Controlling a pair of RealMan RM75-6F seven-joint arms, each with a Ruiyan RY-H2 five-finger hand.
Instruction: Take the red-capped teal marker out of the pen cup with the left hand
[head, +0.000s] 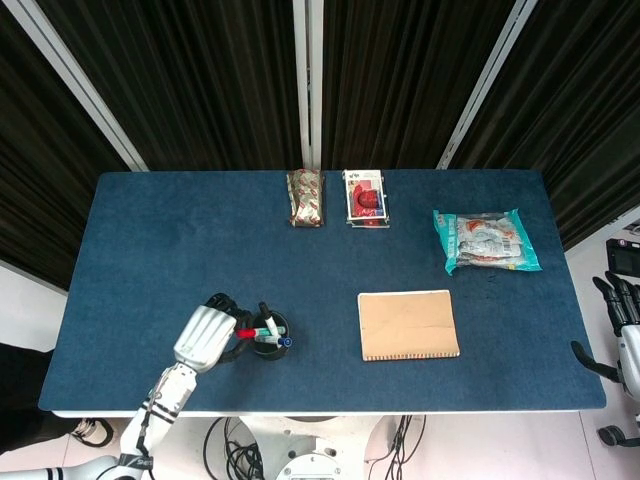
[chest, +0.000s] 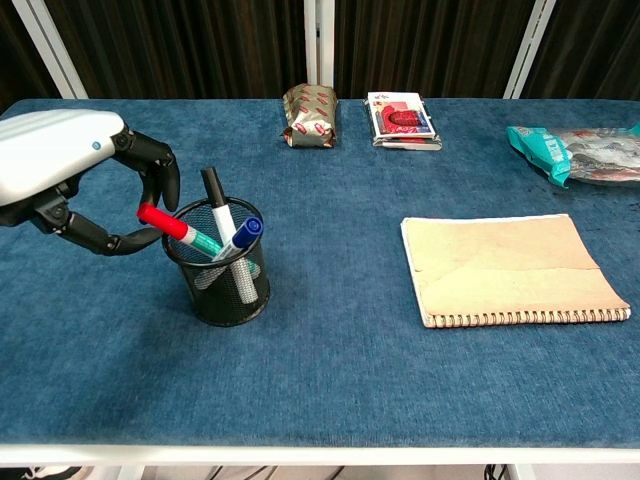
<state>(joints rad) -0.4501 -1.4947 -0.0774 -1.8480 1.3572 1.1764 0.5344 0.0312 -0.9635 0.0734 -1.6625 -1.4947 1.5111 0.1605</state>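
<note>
A black mesh pen cup (chest: 225, 285) stands on the blue table near the front left, also seen in the head view as the pen cup (head: 268, 332). The red-capped teal marker (chest: 185, 232) leans out of it to the left, beside a black-capped marker (chest: 214, 195) and a blue-capped marker (chest: 243, 235). My left hand (chest: 60, 165) is at the cup's left side, its fingers above the red cap and its thumb just below, a small gap still showing. My right hand (head: 625, 330) hangs off the table's right edge with fingers spread, holding nothing.
A tan spiral notebook (chest: 510, 268) lies right of the cup. At the back sit a brown snack pack (chest: 311, 115) and a red-and-white box (chest: 402, 118). A teal bag (chest: 575, 150) lies at the far right.
</note>
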